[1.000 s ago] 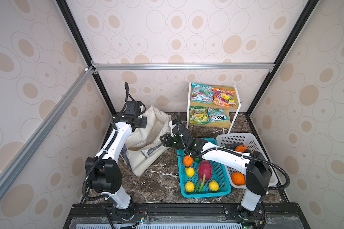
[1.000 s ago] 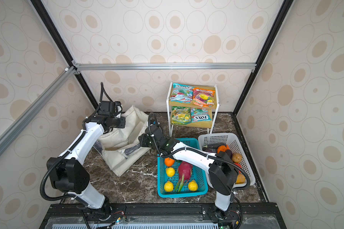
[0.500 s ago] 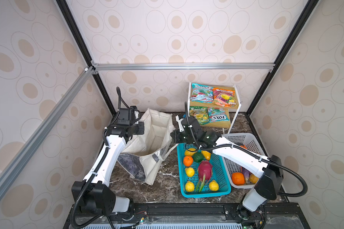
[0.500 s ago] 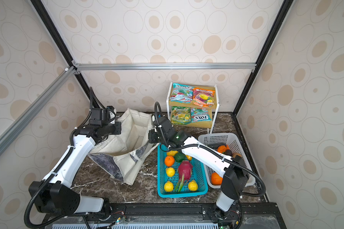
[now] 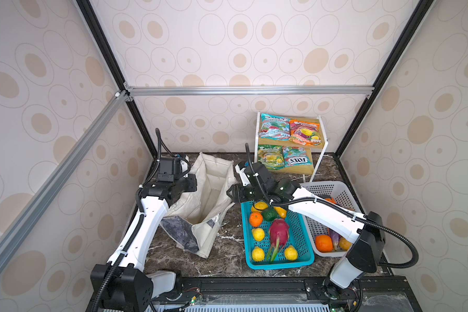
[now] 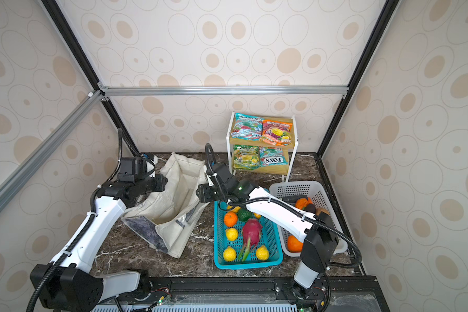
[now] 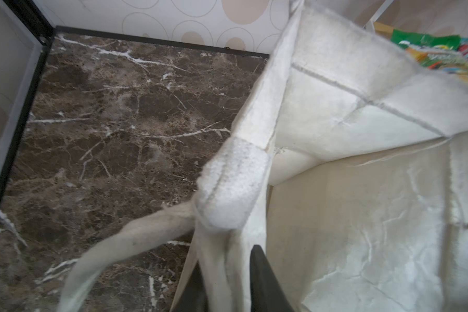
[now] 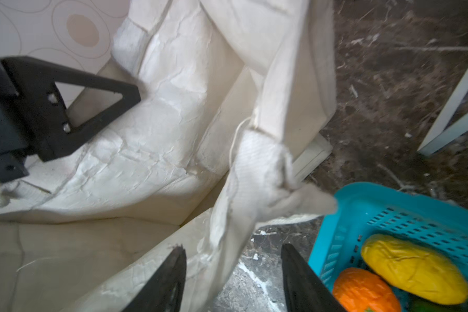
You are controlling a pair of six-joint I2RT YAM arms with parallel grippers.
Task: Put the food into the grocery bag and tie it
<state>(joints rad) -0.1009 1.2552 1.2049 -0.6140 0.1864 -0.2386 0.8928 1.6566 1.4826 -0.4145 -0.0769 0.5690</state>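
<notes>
- Left pincer [image 7: 224, 270] is clenching the grocery bag's [image 5: 211, 189] rim; right pincer [image 8: 233, 247] is hanging released astride its opposite rim.
- Dragon fruit [image 5: 278, 232] is lying in the teal basket [image 5: 278, 266].
- Bag is standing open towards the worktop's [image 5: 227, 259] back-left corner.

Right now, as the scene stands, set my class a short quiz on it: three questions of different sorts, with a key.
1. True or false: the dragon fruit lies inside the bag.
2. Which grips the bag's rim? A the left gripper, B the right gripper.
3. Fill in: the snack packets lie on a ___.
Key: 1 false, it lies in the teal basket. 2 A; the right gripper is open. 3 shelf.
</notes>
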